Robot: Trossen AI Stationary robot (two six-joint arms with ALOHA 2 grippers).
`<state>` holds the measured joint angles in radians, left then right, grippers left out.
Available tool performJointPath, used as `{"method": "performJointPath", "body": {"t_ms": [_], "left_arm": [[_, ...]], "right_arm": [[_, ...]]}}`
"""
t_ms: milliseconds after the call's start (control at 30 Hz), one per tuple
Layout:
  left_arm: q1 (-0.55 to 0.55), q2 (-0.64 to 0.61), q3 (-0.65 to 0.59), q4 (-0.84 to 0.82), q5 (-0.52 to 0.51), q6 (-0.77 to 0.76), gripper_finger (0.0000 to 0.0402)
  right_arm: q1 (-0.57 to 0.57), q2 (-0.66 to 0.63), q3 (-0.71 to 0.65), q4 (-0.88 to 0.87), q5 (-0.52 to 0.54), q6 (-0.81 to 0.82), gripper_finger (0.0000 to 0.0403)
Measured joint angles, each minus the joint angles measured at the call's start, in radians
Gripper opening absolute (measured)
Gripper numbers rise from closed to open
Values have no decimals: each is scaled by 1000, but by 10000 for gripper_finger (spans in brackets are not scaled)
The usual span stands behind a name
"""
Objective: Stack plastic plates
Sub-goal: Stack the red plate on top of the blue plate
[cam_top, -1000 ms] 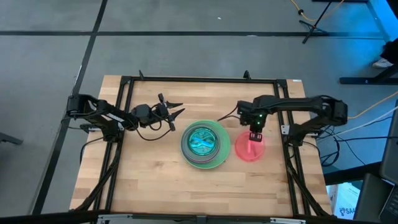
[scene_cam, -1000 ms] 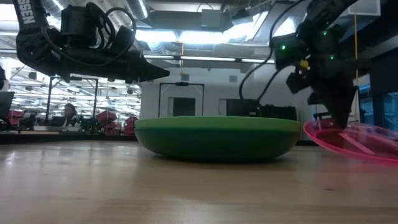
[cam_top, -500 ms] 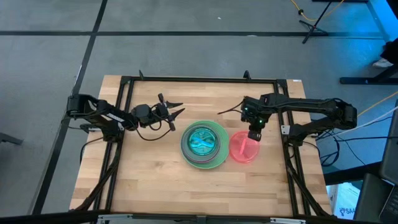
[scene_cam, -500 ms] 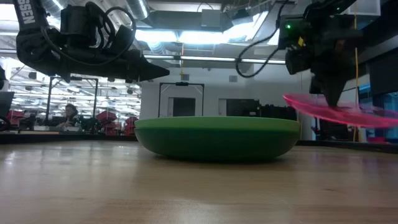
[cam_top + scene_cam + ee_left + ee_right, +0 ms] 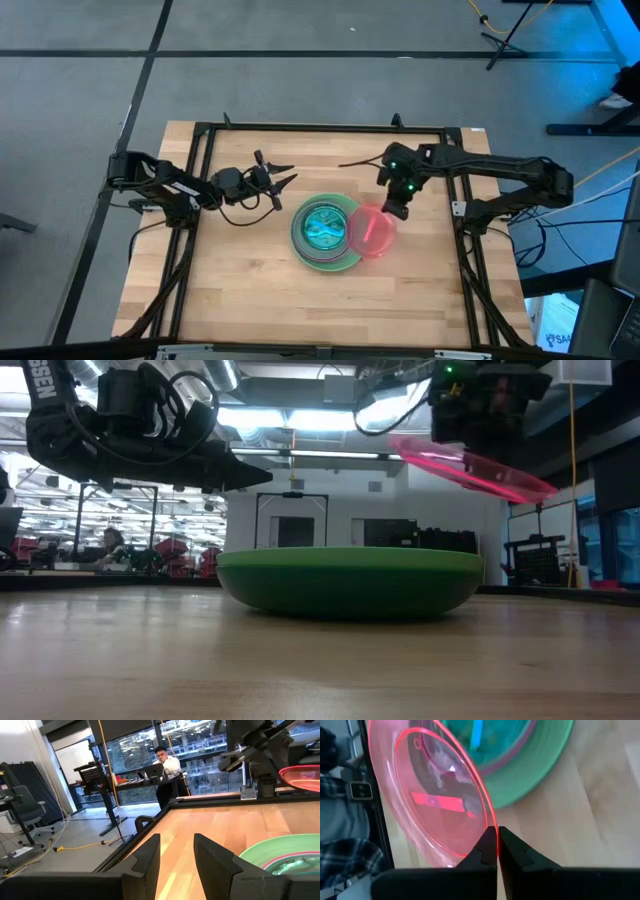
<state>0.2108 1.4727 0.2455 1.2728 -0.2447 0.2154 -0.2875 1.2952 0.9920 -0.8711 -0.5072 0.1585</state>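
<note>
A stack of plates sits mid-table: a large green plate at the bottom with its underside on the wood, pale and magenta rims above it, and a teal plate on top. It shows as a shallow green bowl shape in the low view. My right gripper is shut on a translucent red-pink plate, held in the air over the stack's right edge. My left gripper hovers open to the far left of the stack, touching nothing. My right gripper pinches the red-pink plate's rim between its two fingertips, on the plate's far-right side. The fingers come from above, slanting down. The plate is lifted clear of the table and the stack, and it is tilted.
A black metal frame runs round the wooden table top. Bare wood lies near and left of the stack. In the left wrist view a person stands at a desk in the room beyond the table.
My right gripper has risen and moved toward the table's left, staying shut on the red-pink plate. The plate, which touched the table right of the stack, is now lifted clear and overlaps the stack's right edge from above.
</note>
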Motion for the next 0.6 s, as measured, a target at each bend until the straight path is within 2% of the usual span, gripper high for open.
{"method": "performJointPath", "body": {"t_ms": [267, 467, 600], "left_arm": [[0, 0, 0, 0, 0, 1, 111], [0, 0, 0, -4, 0, 1, 111], [0, 0, 0, 0, 0, 1, 111]], "right_arm": [[3, 23, -5, 230, 24, 49, 0], [59, 93, -5, 397, 139, 72, 0], [82, 171, -5, 497, 174, 73, 0]]}}
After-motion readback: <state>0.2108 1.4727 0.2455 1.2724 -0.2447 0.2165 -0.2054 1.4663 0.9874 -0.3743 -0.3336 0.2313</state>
